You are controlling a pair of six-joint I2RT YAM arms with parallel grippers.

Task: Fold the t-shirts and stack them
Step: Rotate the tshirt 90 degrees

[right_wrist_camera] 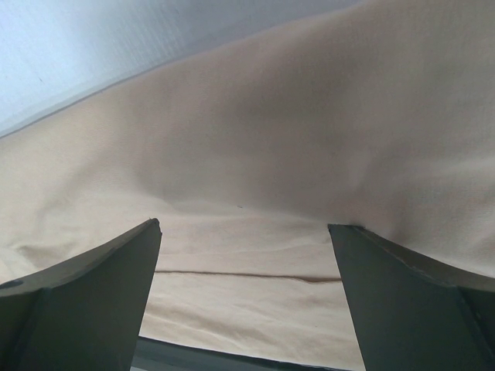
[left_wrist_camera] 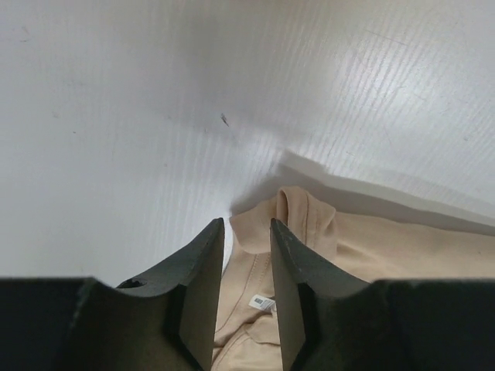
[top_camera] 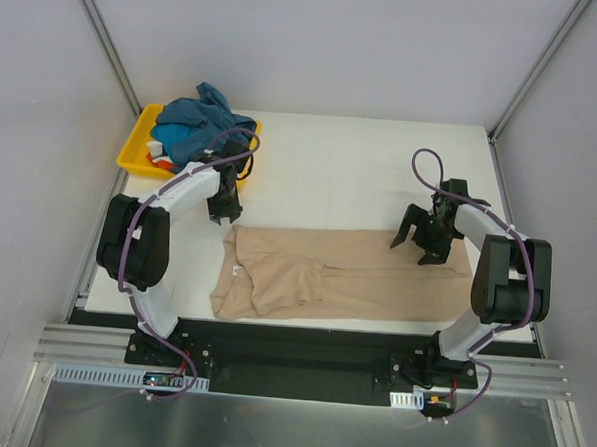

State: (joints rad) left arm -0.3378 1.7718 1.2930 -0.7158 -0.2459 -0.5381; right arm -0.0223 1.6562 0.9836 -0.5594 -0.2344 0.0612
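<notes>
The large beige-tan t-shirt (top_camera: 346,276) lies partly folded near the table's front edge, its small white neck label (top_camera: 237,271) at the left end. My left gripper (top_camera: 222,217) hovers just beyond the shirt's far left corner. In the left wrist view its jaws (left_wrist_camera: 247,228) stand a narrow gap apart with nothing between them; the shirt (left_wrist_camera: 387,247) and label (left_wrist_camera: 263,303) show below. My right gripper (top_camera: 423,245) is wide open over the shirt's far right part, with only cloth (right_wrist_camera: 271,139) below the jaws (right_wrist_camera: 244,228). The teal-blue t-shirt (top_camera: 194,123) is heaped in the tray.
The shallow yellow tray (top_camera: 132,150) stands at the back left corner, with bits of white and orange-red cloth (top_camera: 160,156) under the teal one. White tabletop (top_camera: 362,167) stretches behind the beige shirt. Grey walls close in the sides and back.
</notes>
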